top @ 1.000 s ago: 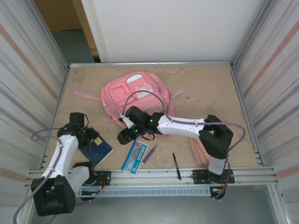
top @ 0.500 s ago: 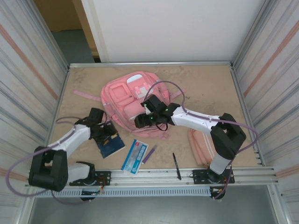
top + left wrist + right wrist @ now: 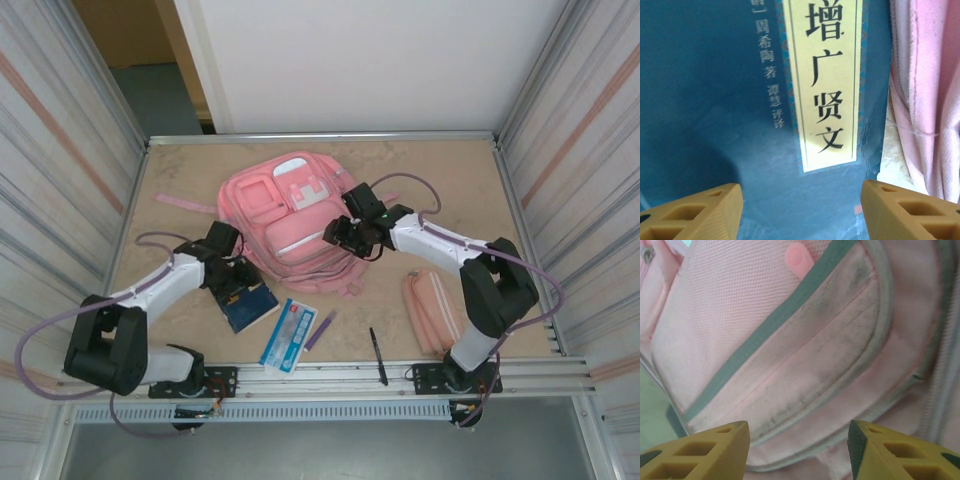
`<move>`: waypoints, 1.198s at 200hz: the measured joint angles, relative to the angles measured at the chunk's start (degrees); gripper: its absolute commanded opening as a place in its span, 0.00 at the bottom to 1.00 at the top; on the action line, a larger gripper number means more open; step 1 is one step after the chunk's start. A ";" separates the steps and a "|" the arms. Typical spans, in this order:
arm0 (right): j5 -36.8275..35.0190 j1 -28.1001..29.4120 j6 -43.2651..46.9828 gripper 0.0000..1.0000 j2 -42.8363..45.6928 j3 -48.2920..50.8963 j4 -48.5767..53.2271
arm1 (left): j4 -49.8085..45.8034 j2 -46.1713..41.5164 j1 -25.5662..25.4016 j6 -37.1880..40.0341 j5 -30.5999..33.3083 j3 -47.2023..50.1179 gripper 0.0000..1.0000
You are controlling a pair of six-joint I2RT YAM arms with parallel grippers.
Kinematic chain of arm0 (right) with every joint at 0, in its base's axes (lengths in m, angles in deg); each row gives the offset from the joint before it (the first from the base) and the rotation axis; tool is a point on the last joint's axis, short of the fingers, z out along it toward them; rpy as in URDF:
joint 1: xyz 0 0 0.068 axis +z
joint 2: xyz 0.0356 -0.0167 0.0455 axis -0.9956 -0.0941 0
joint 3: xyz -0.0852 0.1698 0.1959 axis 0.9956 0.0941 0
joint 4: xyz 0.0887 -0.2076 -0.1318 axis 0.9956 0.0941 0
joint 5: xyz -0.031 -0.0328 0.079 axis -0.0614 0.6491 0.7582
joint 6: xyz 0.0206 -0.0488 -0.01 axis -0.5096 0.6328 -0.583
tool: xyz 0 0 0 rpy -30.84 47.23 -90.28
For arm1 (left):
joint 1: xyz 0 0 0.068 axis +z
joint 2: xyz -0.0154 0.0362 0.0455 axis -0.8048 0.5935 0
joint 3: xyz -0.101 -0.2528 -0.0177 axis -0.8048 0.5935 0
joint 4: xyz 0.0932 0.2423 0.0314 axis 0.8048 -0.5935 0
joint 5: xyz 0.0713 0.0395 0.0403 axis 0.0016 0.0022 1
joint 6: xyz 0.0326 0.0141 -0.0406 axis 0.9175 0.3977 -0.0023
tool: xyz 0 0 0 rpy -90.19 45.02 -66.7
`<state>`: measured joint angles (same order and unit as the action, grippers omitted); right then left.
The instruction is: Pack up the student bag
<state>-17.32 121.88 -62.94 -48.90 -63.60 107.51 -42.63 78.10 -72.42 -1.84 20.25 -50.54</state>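
Mid-scene, student bag (image 3: 285,210) axis near-far, top near; L gripper (image 3: 800,190), R gripper (image 3: 797,427) gape empty.

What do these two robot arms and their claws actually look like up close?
The left arm and right arm have white tube-like links between chunky black joints, with a lilac cable trailing along each. The left gripper and right gripper end in tan, wedge-shaped fingers with hollow cut-outs.

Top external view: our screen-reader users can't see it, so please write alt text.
A pink student bag lies flat between two robot arms: the left hand is over a dark blue book at the bag's near-left edge, the right hand over the bag's right side. Nearer the arms lie a blue-and-white packet, a black pen and a pink pencil case.
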 measured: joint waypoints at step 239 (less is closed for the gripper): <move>-12.68 2.73 -15.47 0.00 2.43 -9.84 -11.52 | -1.51 -15.34 6.73 -2.78 2.58 11.41 0.71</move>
<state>-30.00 124.61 -78.41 -46.47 -73.43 95.99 -44.14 62.76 -65.69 -4.62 22.82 -39.13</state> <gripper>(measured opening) 0.049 0.721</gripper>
